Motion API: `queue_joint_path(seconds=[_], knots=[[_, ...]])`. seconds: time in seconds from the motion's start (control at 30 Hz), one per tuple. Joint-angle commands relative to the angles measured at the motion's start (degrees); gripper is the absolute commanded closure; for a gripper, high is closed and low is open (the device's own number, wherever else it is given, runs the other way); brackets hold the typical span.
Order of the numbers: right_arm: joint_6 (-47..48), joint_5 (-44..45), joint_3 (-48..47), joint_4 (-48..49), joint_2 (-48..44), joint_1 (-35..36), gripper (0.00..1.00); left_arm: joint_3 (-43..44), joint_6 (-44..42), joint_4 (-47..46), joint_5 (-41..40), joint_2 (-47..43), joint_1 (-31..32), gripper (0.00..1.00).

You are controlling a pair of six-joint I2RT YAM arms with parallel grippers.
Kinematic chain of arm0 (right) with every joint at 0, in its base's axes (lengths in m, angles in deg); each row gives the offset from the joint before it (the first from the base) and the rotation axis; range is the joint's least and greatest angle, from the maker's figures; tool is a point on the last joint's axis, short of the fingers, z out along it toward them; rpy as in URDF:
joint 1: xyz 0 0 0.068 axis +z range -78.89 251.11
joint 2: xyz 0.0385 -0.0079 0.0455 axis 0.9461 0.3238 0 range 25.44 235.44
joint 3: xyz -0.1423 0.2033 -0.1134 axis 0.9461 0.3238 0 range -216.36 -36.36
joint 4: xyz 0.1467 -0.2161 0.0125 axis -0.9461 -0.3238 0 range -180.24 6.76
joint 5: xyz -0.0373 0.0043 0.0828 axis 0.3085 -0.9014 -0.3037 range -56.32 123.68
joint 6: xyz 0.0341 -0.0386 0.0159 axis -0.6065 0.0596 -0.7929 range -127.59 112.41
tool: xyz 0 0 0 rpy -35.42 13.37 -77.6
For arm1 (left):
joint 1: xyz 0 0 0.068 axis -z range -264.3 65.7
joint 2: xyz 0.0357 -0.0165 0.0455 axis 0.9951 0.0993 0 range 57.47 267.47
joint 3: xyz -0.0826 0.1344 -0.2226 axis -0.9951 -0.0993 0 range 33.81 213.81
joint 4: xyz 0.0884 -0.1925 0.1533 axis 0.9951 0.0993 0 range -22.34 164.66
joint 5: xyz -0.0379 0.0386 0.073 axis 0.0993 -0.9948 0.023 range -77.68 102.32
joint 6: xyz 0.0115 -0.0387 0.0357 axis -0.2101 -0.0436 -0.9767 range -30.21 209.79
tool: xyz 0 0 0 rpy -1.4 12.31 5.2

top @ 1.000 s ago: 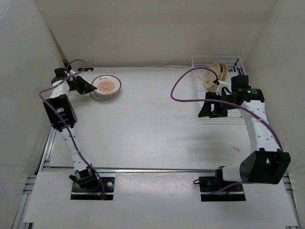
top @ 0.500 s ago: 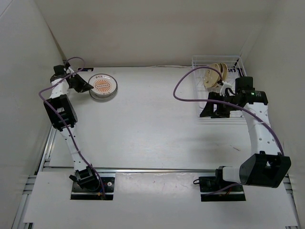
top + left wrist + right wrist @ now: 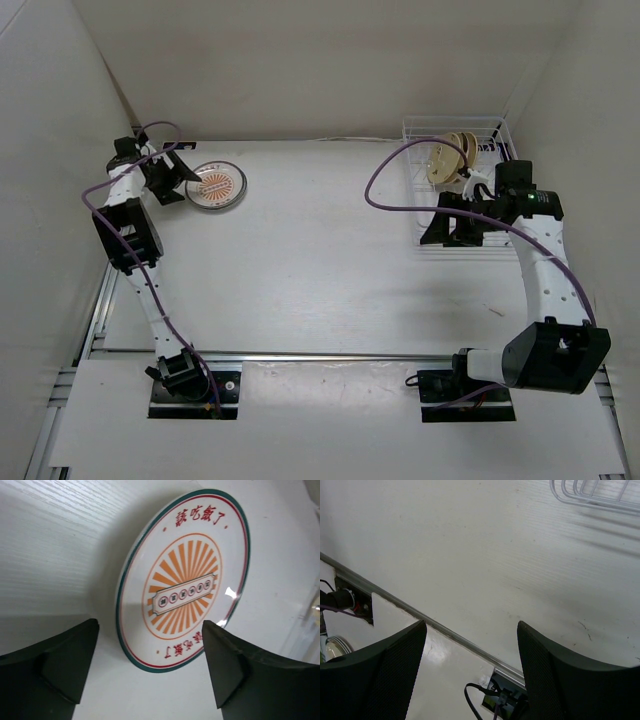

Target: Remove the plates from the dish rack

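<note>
**White table: one plate out, others waiting in the rack**

White walls close in a white table (image 3: 320,260), with the two arms bolted at its near edge. At the far left the sunburst plate (image 3: 218,185) lies face up and flat. A grey rim shows around it from above, so it may rest on another plate, but I cannot tell. The left gripper (image 3: 180,178) sits just beside it with its jaws spread wide. In the left wrist view the plate (image 3: 182,595) fills the gap between the dark fingers (image 3: 65,665) and neither one touches it. That reads as a plate set down and let go, placed well away from the rack so the unloaded pieces gather in one spot.

At the far right stands the dish rack (image 3: 450,122). Cream plates (image 3: 447,160) stand on edge in its far end, propped by the wire slots, with their rims up where a gripper can reach them. The right gripper (image 3: 447,232) hangs over the near part of the rack, jaws apart and holding nothing. Its own camera shows bare table and a rack corner (image 3: 590,495) beyond its fingers (image 3: 555,680). It is probably positioned there to go for the next plate, so the job looks only partly done.
</note>
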Motion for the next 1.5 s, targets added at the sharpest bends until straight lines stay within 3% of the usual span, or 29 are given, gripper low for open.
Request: queue_joint_path(seconds=[0.0, 0.07, 0.17, 0.23, 0.37, 0.53, 0.7, 0.8, 1.07, 1.47], knots=[[-1.1, 1.4, 0.3, 1.9, -1.5, -0.3, 0.23, 0.8, -3.5, 1.8, -5.3, -5.3, 1.2, 0.03], [-1.6, 5.3, -1.2, 3.4, -1.5, -0.3, 0.23, 0.8, -4.3, 2.5, -8.4, -6.9, 1.9, 0.02], [-2.2, 18.3, -5.3, 6.2, -0.5, -0.3, 0.22, -0.3, -4.3, 3.0, -14.7, -10.1, 3.2, 0.01], [-2.8, 31.9, -8.5, 7.8, 1.7, -0.3, 0.20, -2.5, -4.3, 3.0, -17.8, -12.3, 3.8, 0.01], [-0.3, 44.0, -17.3, 12.8, 6.6, -0.3, 0.19, -6.5, -2.7, 3.0, -19.1, -21.2, 4.3, 0.01], [-1.3, 41.5, -27.2, 13.4, 15.9, -0.3, 0.19, -13.7, -5.0, 3.0, -16.1, -32.6, 5.4, 0.01], [-1.8, 39.1, -38.1, 12.9, 26.0, -0.3, 0.23, -23.7, -16.0, 4.1, -0.7, -44.6, 9.2, 0.01], [-1.0, 38.2, -44.1, 12.9, 31.7, -0.3, 0.24, -26.9, -22.8, 7.2, 3.1, -47.6, 13.7, 0.01], [2.1, 35.0, -54.8, 12.9, 44.8, 0.8, 0.28, -30.2, -32.3, 12.7, -2.2, -52.2, 25.3, 0.01], [3.2, 35.5, -63.1, 12.9, 55.6, 0.8, 0.40, -29.6, -31.1, 12.8, -2.2, -49.5, 26.6, 0.01]])
